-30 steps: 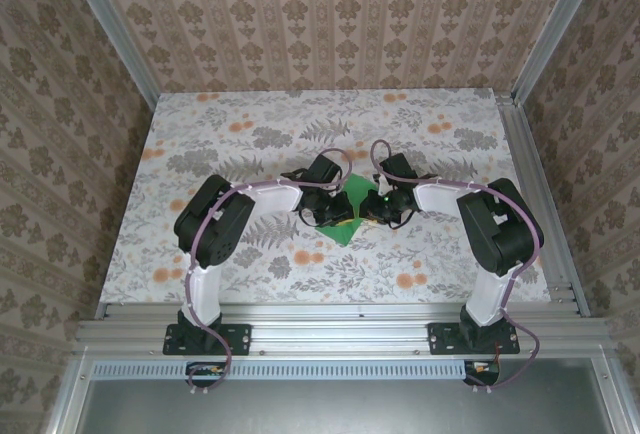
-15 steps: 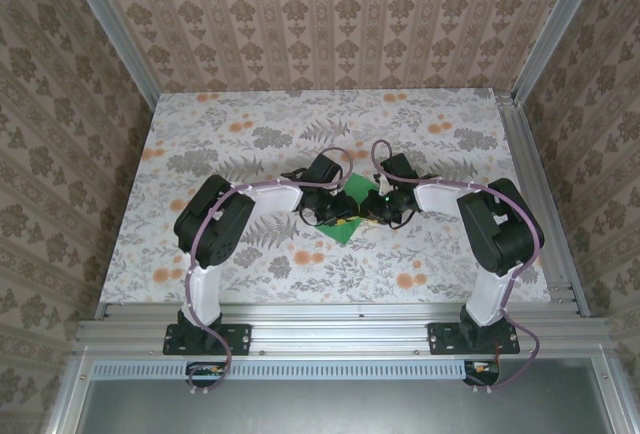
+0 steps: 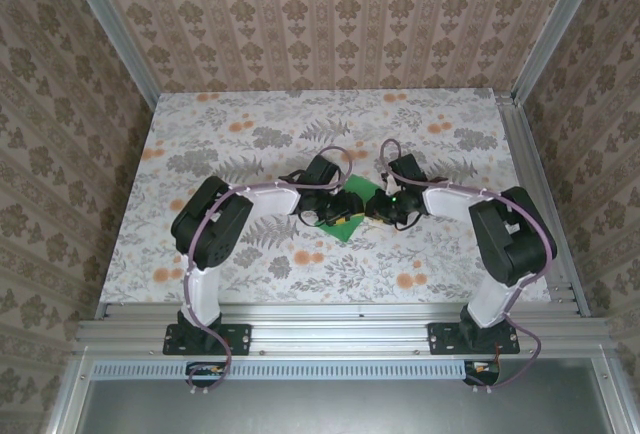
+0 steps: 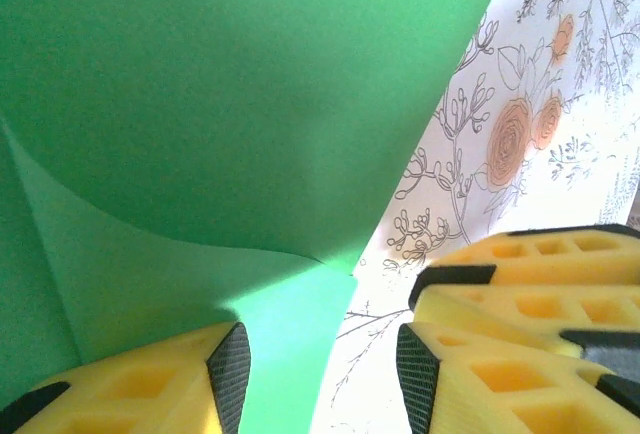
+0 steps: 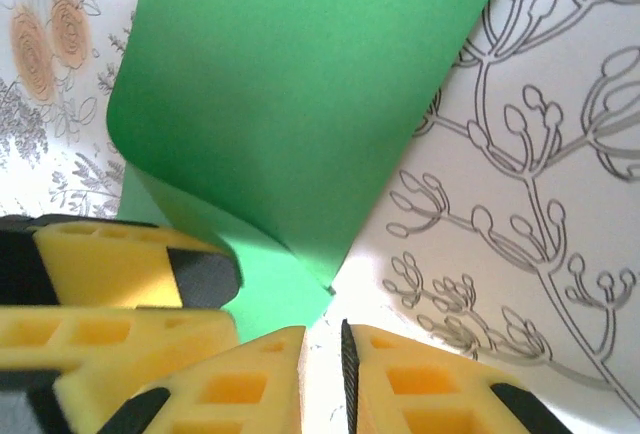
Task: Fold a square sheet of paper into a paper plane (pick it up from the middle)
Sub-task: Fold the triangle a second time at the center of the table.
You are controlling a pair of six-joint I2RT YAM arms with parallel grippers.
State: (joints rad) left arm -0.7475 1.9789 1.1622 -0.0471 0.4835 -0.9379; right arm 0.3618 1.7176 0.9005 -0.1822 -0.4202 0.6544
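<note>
Paper [image 3: 352, 216] lies near the middle of the tabletop [image 3: 250, 124], between the two arms, with one flap curling up over the rest. It looks thin, light and limp. I judge it will sag if lifted, slide on the smooth printed surface and crease wherever it is squeezed, so an edge or fold is the place to take it, gently. The left hand [image 4: 322, 364] is spread, the paper's edge lying in the gap. The right hand [image 5: 322, 354] is pressed almost together, holding nothing, its fingertips just off the paper's edge. Patterned walls [image 3: 330, 14] enclose the tabletop on three sides.
</note>
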